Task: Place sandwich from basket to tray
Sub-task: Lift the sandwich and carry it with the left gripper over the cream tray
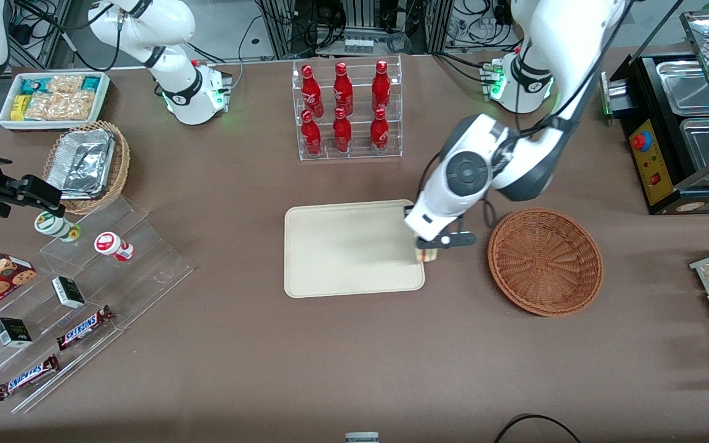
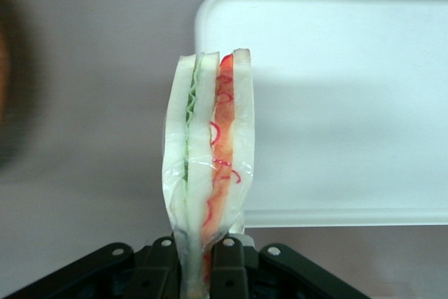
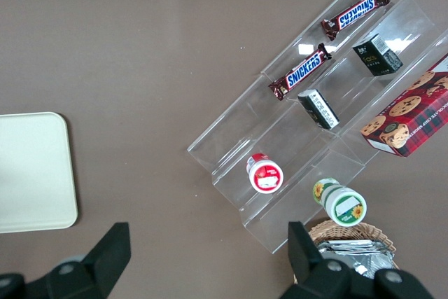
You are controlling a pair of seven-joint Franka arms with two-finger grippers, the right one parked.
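Jaws of the gripper [image 1: 428, 251] clamp the sandwich [image 2: 210, 166] over the tray [image 1: 342, 246] edge nearest the basket [image 1: 545, 261].

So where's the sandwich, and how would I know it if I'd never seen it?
Find the cream tray in the middle of the brown table, with the round reddish-brown basket beside it. At the tray's edge nearest that basket hangs the working arm's gripper, shut on the sandwich. It is the only white bread wedge there, wrapped in clear film, with green and red filling stripes.
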